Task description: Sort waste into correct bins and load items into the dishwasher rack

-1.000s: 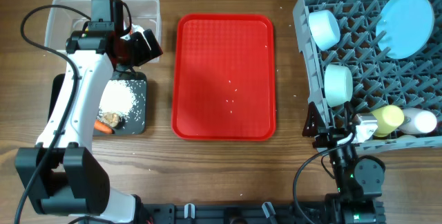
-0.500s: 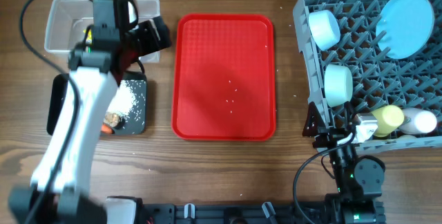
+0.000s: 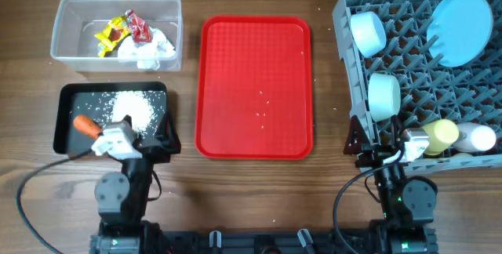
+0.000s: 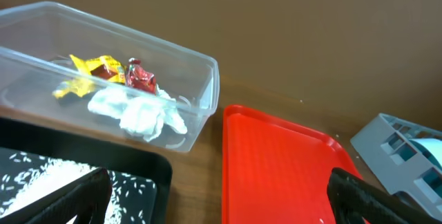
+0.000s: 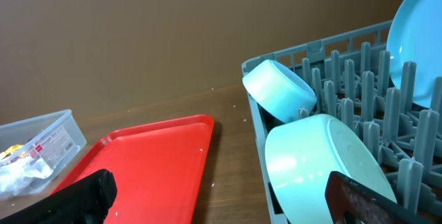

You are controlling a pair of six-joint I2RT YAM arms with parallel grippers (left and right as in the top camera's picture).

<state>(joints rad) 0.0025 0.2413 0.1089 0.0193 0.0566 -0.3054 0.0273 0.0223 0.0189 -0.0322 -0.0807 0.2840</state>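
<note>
The clear tub (image 3: 118,12) at the back left holds yellow and red wrappers (image 3: 121,30) and white tissue (image 3: 149,48); they also show in the left wrist view (image 4: 114,72). The black tray (image 3: 63,105) holds rice (image 3: 133,107) and an orange carrot (image 3: 82,123). The brown lump is hidden. The grey rack (image 3: 349,58) holds the blue plate (image 3: 463,17), two blue bowls (image 3: 367,33) (image 3: 383,96), the yellow cup (image 3: 441,134) and a white item (image 3: 478,138). My left gripper (image 4: 221,203) is open and empty, over the tray's front right corner (image 3: 147,138). My right gripper (image 5: 228,200) is open and empty beside the rack's front left corner (image 3: 365,148).
A flat red tray (image 3: 255,85) lies in the middle with a few rice grains on it. Both arms are folded back at the table's front edge. Bare wood table (image 3: 259,191) lies between them.
My left arm has pulled back from over the clear tub to the front edge. The wrappers and tissue now show in the tub. The right arm has not moved.
</note>
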